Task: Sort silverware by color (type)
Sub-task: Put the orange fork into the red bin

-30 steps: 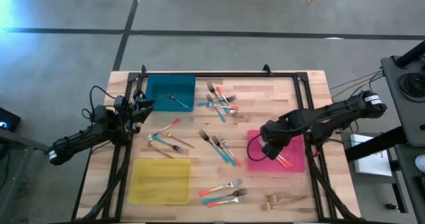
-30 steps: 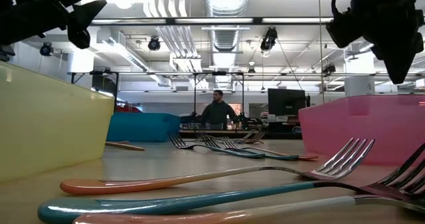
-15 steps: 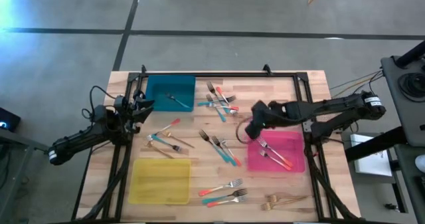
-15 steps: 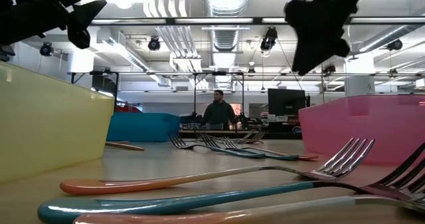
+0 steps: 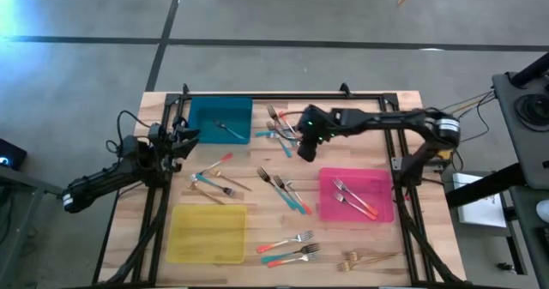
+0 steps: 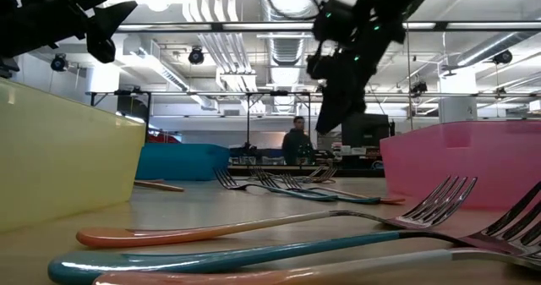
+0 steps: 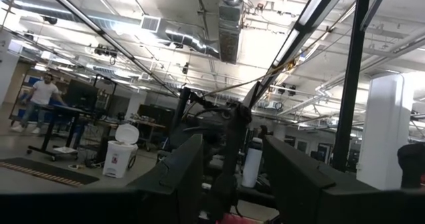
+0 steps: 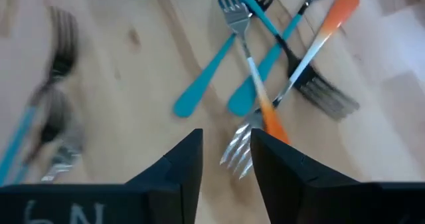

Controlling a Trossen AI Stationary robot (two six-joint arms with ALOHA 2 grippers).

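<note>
The silverware lies in loose groups on the wooden table. A pile of teal and coral forks [image 5: 283, 131] sits at the far middle. My right gripper [image 5: 304, 150] hovers open just above the pile's right side, slanting down. Its wrist view shows teal-handled forks [image 8: 199, 94] and a coral-handled fork [image 8: 325, 24] below the fingers. More forks lie at the left [image 5: 214, 179], at the centre [image 5: 285, 191] and near the front [image 5: 290, 248]. Gold forks [image 5: 364, 257] lie at the front right. My left gripper [image 5: 190, 135] waits open at the left edge, pointing up into the room.
A teal tray [image 5: 202, 117] at the far left holds one fork. A pink tray [image 5: 330, 205] at the right holds two forks. A yellow tray [image 5: 206, 233] stands at the near left. A black frame [image 5: 283, 96] borders the table. A person stands far behind the table [image 6: 296, 141].
My right gripper has swung from above the pink tray toward the table's far edge and left. It has turned as it went and now hovers by the fork pile at the far middle. Two forks now show in the pink tray.
</note>
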